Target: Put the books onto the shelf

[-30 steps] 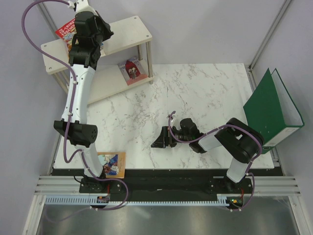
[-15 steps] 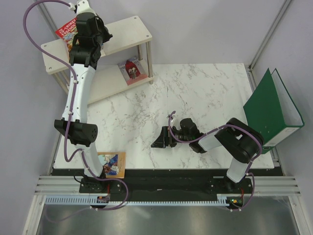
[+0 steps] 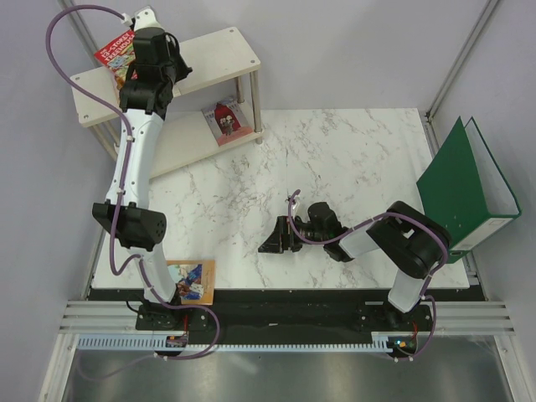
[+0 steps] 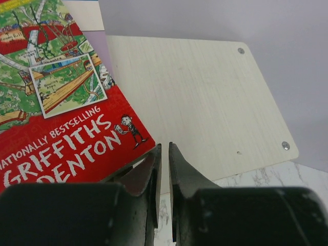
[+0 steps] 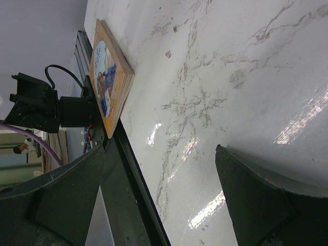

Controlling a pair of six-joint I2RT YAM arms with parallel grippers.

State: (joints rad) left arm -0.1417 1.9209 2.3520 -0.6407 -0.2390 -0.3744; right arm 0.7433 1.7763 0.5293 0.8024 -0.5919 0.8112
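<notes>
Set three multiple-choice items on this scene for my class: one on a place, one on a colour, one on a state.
1. Where on the table does the orange book lie?
A far right corner; B near left corner; C middle.
2. What colour is the binder?
A green; B red; C blue.
3. How is the right gripper?
A shut on something; B shut, empty; C open, empty.

Answers:
1 B: the book lies at the near edge, beside the left arm's base.
2 A: its cover shows green in the top view.
3 C: its wrist view shows the fingers wide apart with only table between them.
</notes>
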